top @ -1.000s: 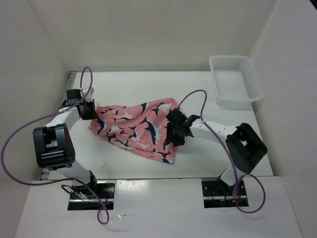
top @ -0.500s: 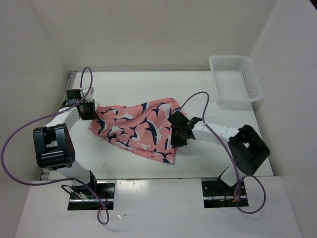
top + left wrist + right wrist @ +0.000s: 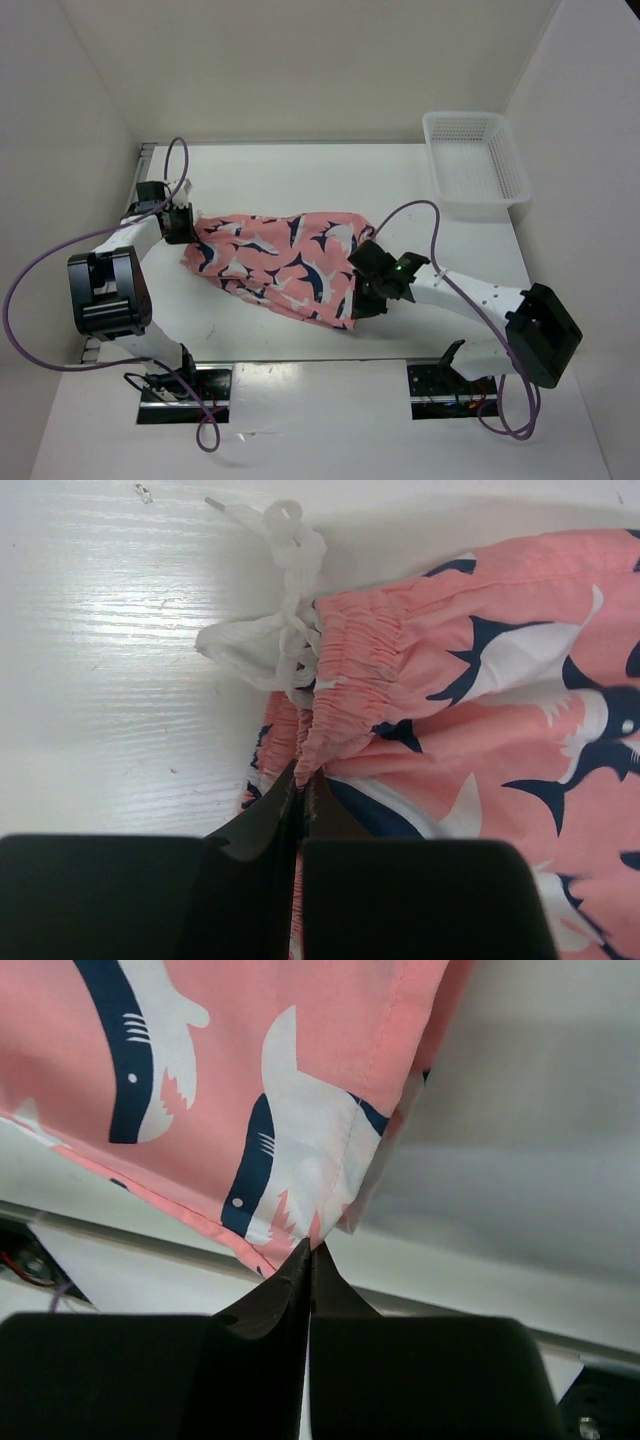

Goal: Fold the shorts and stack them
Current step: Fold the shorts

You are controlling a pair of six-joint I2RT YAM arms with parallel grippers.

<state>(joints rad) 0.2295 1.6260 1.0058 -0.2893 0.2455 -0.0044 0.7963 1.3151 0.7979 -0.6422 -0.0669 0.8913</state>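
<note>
White bench [image 3: 300,175], boxed by pale walls on three sides, is carrying the shorts [image 3: 275,262] near its middle, slightly toward 8 o'clock. The salmon-pink cloth with its navy-and-white sharks is stretching out in a long band from 9 o'clock to about 4 o'clock, rumpled along its near edge.

At the 9 o'clock end, the left tool [image 3: 180,222] is gripping the shorts. In the left wrist view its dark fingers [image 3: 255,830] are pressing together with no gap, pinching a fold of the gathered elastic waistband [image 3: 360,645]. The white drawstring [image 3: 280,630] is lying knotted on the bench just beyond the waistband, toward 12 o'clock in that view.

At the 4 o'clock end, the right tool [image 3: 362,300] is clamping the other end of the cloth. The right wrist view is showing its fingers [image 3: 270,1305] closed tight on a corner of a leg hem [image 3: 330,1210], with a shark print spreading just above the pinch. That corner is casting a soft shadow on the bench behind it.

Purple cables [image 3: 30,280] are looping off both arms. Well apart from the shorts, a white mesh basket [image 3: 475,165] is sitting at the bench's 1 o'clock corner, against the right wall.
</note>
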